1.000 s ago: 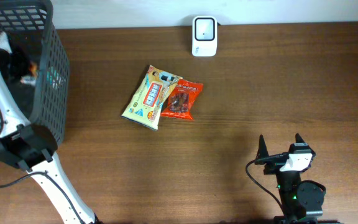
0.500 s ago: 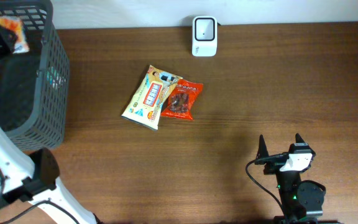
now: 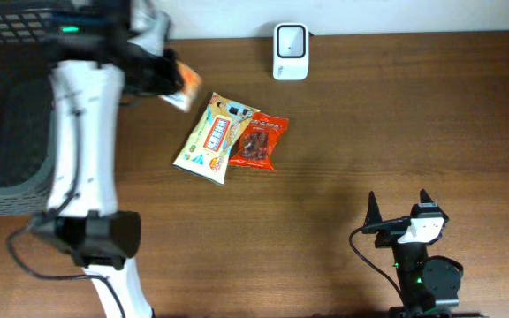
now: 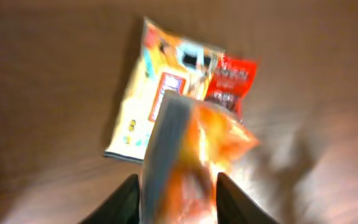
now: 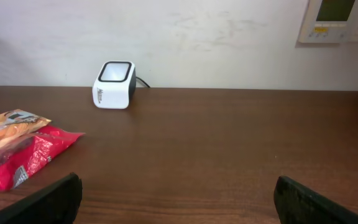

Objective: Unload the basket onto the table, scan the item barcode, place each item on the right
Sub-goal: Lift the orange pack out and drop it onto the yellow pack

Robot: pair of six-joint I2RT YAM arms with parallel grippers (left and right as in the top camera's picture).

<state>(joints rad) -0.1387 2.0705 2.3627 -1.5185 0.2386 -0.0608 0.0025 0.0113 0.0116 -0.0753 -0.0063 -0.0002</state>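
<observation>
Left gripper [image 4: 178,198]: opening to let go of the orange packet [image 4: 194,146], which is sitting between both fingers; in the upper left of the overhead view, above the table.
Right gripper [image 3: 398,201]: jaws standing wide apart, grasping nothing; lower right of the overhead view.
Writing: orange packet is blurring out, nothing readable; print on the yellow packet [image 3: 212,137] and red packet [image 3: 259,141] is too small to read.
Packets: yellow and red are lying side by side, touching, left of centre.
Scanner [image 3: 290,40]: white, sitting at top centre, apart from the orange packet.
Surface: dark brown wood table [image 3: 387,115].
Room: white wall [image 5: 197,37]; pale wall panel [image 5: 337,18] upper right; dark mesh basket [image 3: 7,97] upper left.
</observation>
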